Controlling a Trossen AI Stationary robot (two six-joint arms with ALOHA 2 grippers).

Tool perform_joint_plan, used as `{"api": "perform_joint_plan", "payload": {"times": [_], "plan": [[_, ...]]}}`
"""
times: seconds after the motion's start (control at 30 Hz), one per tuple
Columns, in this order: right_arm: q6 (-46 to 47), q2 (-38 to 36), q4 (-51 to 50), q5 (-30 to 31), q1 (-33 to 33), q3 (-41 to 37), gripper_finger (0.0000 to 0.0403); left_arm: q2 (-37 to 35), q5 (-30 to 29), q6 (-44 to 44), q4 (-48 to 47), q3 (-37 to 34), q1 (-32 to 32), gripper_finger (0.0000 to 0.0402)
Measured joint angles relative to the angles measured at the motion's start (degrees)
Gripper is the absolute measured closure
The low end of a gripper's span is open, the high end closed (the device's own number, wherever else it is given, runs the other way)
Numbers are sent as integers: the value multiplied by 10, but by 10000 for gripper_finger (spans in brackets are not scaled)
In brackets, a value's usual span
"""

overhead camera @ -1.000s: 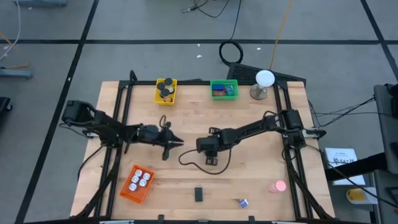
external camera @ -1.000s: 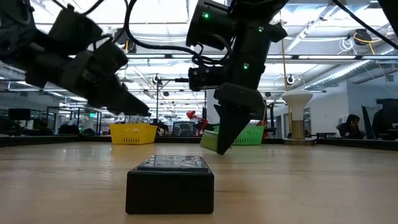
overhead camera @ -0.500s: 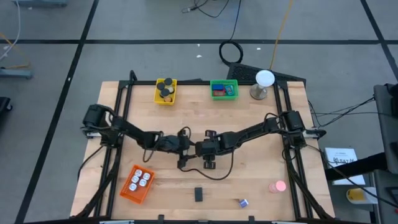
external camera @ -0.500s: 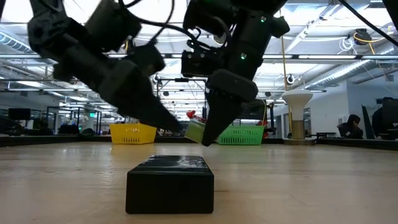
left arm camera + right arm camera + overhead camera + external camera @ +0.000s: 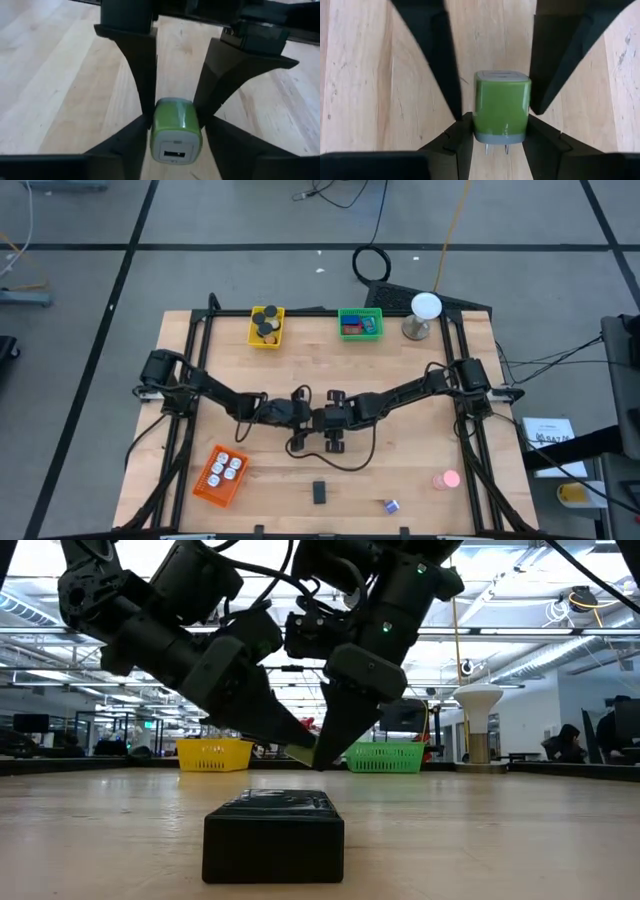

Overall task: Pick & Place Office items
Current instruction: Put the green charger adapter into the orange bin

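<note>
Both grippers meet nose to nose over the table's middle, a green charger block between them.

The right gripper (image 5: 492, 127) pinches the green charger block (image 5: 501, 106), prongs toward its wrist; the left gripper (image 5: 175, 131) flanks the same block, fingers closing on its sides, both arms stretched low from opposite sides. Three baskets: yellow (image 5: 266, 326), green (image 5: 360, 323), orange (image 5: 221, 474). One black block (image 5: 319, 491), one pink round piece (image 5: 446, 478). No legible writing.

A green charger (image 5: 176, 131), socket face showing, sits between the left gripper's (image 5: 175, 150) dark fingers (image 5: 127, 142). The right gripper's fingers (image 5: 136, 70) reach in from the far side, flanking it above the wooden table (image 5: 60, 90).
</note>
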Motion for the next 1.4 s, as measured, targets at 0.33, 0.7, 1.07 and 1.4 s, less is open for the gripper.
{"api": "perform_joint_plan", "payload": {"times": [0.33,0.7,1.07,1.4], "plan": [[-4,0,10,1,5,0,262,-2,2,20,-5,-5,-8,267],[-38,-87,-47,215,61,-8,156,-103,104,-72,200,-163,55,267],[-409,-118,501,255,87,-204,142,-116,245,-207,396,-219,89,267],[-466,-99,646,132,43,-226,156,-116,255,-230,396,-210,90,267]]}}
